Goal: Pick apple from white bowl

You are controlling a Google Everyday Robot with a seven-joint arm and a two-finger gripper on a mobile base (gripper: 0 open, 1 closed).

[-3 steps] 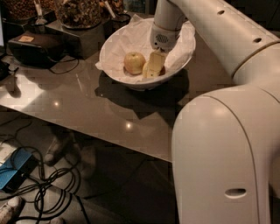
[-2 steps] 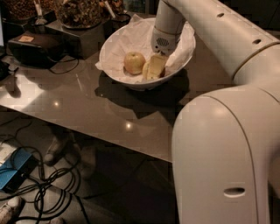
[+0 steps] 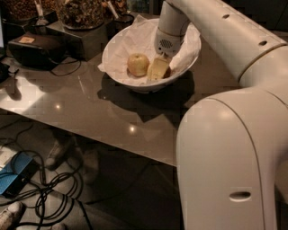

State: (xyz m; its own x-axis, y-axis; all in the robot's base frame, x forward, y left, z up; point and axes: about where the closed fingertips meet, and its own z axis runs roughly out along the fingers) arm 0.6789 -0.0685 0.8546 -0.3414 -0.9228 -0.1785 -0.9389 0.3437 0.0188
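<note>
The white bowl (image 3: 118, 67), lined with crumpled white paper, stands at the back of the grey table. A pale yellow apple (image 3: 138, 64) lies in its middle. My gripper (image 3: 158, 68) is down inside the bowl, right beside that apple on its right. A small orange-red patch (image 3: 168, 72) shows just right of the gripper. It may be the blushed apple, but the gripper hides most of it. I cannot tell whether the gripper holds anything.
A dark box (image 3: 36, 47) with a cable sits on the table to the left. Containers of brown snacks (image 3: 81, 13) stand behind the bowl. My white arm (image 3: 234, 134) fills the right side. Cables and a blue object (image 3: 15, 177) lie on the floor.
</note>
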